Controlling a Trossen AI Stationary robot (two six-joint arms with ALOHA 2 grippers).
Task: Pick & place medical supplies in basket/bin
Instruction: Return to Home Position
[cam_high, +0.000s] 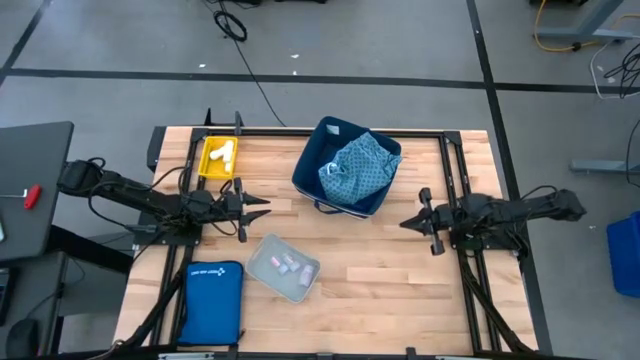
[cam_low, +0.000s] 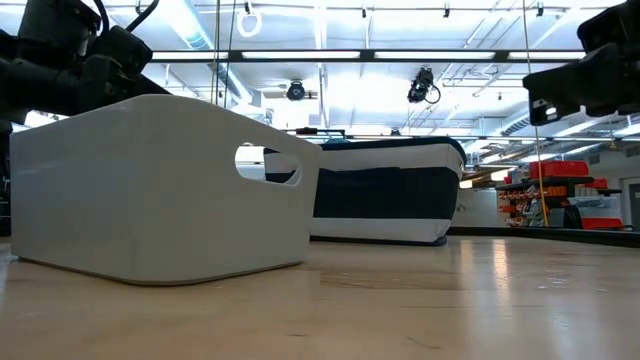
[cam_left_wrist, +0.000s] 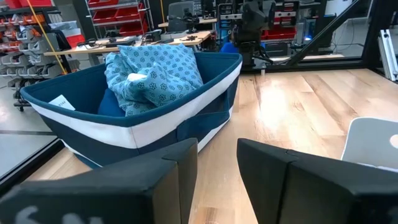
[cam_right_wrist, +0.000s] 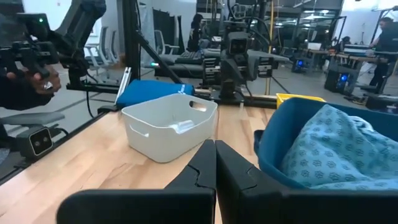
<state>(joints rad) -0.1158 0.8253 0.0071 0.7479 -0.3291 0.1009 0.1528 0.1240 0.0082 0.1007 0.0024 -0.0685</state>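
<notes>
While vials (cam_high: 290, 265) lay in the grey tray (cam_high: 262, 250), I saw the left gripper (cam_high: 264, 208) slightly parted, the right gripper (cam_high: 405, 222) closed, empty.

A flat blue zip pouch with white print (cam_high: 212, 302) lies on the light wooden table (cam_high: 400, 290), at the near left corner. On the grey floor beyond the table are a coiled black cable (cam_high: 232, 22) and a yellow cable (cam_high: 560, 30). A small red-handled item (cam_high: 32, 196) rests on a dark surface to the table's left, and shelves of red bins (cam_left_wrist: 112, 7) stand in the room behind.
</notes>
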